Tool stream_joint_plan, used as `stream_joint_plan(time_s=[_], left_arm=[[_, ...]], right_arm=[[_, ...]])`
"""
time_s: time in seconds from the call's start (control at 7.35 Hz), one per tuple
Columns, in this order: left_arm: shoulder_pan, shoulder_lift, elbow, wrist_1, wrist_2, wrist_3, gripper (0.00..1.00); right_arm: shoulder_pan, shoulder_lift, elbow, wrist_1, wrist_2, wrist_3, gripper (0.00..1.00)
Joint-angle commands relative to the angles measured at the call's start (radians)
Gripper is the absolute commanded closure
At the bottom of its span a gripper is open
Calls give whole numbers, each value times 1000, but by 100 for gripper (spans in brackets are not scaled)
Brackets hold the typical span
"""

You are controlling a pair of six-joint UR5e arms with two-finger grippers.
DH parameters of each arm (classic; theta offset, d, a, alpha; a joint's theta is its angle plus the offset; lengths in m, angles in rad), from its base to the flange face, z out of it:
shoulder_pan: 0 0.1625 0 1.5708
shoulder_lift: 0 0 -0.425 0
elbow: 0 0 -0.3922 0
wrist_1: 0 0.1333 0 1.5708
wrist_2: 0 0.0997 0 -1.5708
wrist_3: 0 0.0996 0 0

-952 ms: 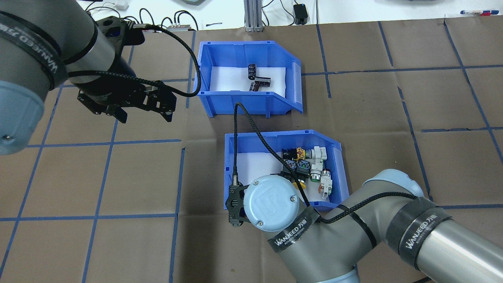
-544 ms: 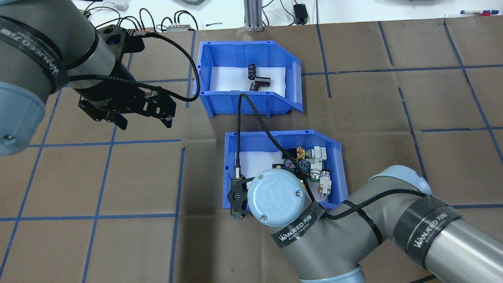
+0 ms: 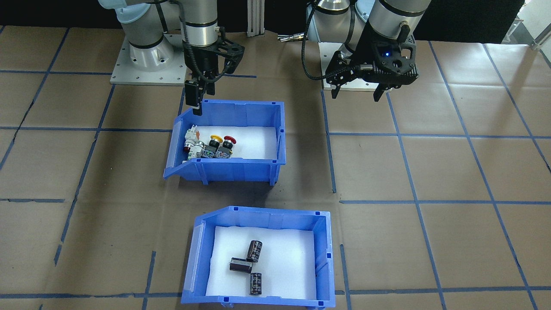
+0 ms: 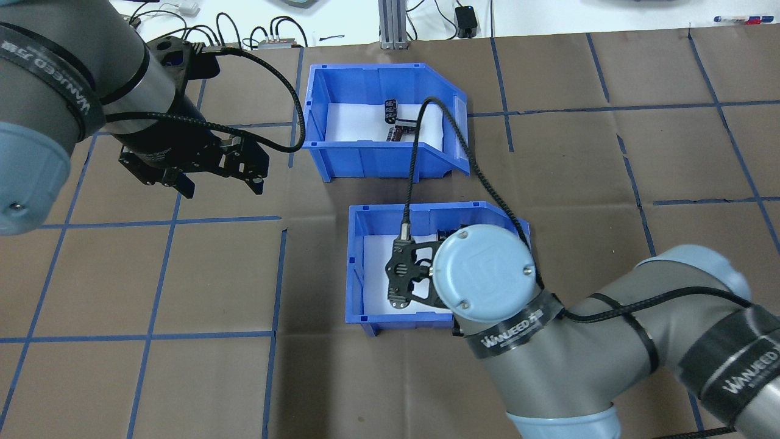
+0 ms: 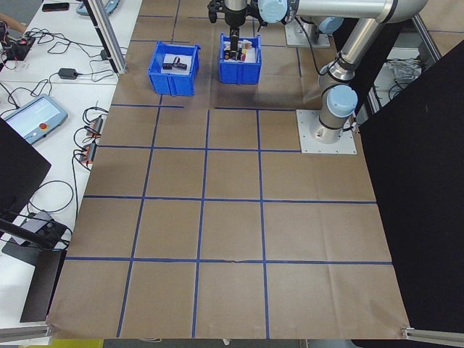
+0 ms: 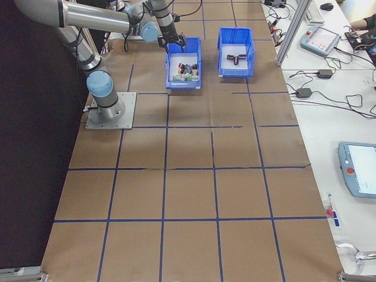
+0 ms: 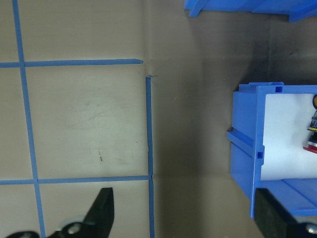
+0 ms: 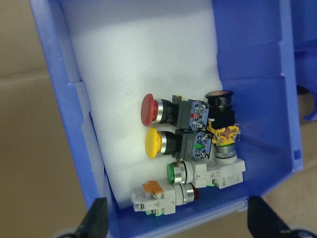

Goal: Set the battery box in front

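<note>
Two blue bins are sitting mid-table with a bare strip of brown paper between them; the battery box (image 3: 258,258) is lying open-topped on the operators' side, only a cable hanging over it; the switch bin (image 3: 228,142) is crowded at one end by its switches (image 8: 185,158), and the right gripper (image 3: 197,97) is hanging over its robot-side rim, its cable (image 4: 451,140) arcing over the battery box; the left gripper (image 3: 357,88) is hovering over bare table beside it, jaws spread.
</note>
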Motion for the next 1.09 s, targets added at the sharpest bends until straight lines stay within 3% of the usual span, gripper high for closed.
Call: stream_joint_plan(time_s=[0.0, 0.14, 0.41, 0.68, 0.82, 0.95], left_arm=[[0, 10, 0, 11, 21, 5, 0], [0, -4, 7, 11, 112, 10, 0], [1, -19, 27, 25, 127, 1, 0], [0, -12, 30, 25, 127, -1, 0], [0, -28, 41, 32, 123, -4, 0], [-6, -42, 47, 43, 118, -5, 0]], right_arm=[[-211, -33, -91, 190, 48, 15, 0], [-304, -27, -184, 322, 93, 28, 0], [-386, 38, -348, 418, 141, 319, 0], [-385, 150, -460, 450, 149, 643, 0], [-373, 205, -511, 508, 155, 819, 0], [-367, 247, -553, 522, 227, 971, 0]])
